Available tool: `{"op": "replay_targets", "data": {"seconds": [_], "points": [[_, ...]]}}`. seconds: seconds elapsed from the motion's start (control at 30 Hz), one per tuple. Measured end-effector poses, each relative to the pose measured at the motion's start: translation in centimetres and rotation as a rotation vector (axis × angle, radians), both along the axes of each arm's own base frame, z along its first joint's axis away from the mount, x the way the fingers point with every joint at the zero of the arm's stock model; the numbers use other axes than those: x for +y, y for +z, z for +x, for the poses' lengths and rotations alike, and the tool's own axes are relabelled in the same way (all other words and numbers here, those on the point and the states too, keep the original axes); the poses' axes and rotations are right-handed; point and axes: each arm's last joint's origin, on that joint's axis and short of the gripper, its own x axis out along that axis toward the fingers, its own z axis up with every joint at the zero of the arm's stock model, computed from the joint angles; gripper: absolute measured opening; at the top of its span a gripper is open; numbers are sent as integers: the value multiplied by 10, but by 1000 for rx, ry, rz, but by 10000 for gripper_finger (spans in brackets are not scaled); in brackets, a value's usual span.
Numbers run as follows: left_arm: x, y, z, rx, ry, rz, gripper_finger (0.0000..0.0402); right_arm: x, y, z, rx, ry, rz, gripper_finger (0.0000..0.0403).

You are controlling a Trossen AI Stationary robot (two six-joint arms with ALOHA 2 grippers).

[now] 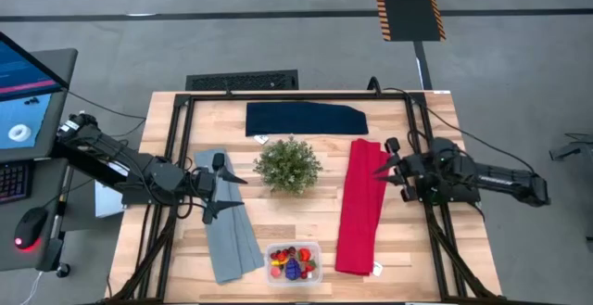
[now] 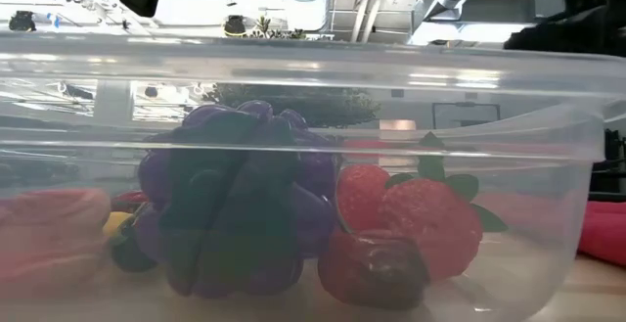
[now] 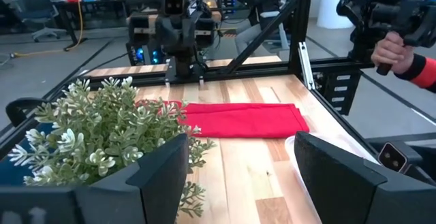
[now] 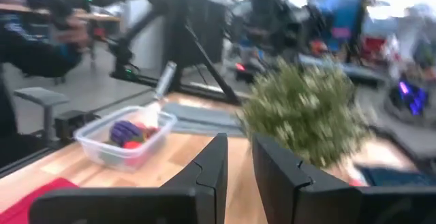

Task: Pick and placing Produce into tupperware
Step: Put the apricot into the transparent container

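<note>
Sitting at the table's (image 1: 306, 226) near edge between grey cloth (image 1: 229, 235) and red cloth (image 1: 361, 208): tupperware (image 1: 294, 262), holding purple grape cluster (image 2: 230, 200), strawberries (image 2: 416, 214), a yellow piece (image 2: 115, 222) and dark berries. Hovering over the grey cloth, fingers spread wide and grasping nothing: left gripper (image 1: 222, 186). Resting above the red cloth with fingers nearly together, gripping nothing: right gripper (image 1: 382, 171), facing the green plant (image 1: 288, 165).
</note>
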Motion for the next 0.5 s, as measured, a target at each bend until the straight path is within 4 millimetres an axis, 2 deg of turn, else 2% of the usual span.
{"op": "replay_targets", "data": {"seconds": [0.27,0.4,0.5], "points": [[1,0,0,0,24,-9,258,2,5,-8,-58,-13,31,92],[1,0,0,-2,51,-8,258,1,1,-6,-11,-155,81,92],[2,0,0,-4,57,-8,258,1,1,-5,-13,-194,79,92]]}}
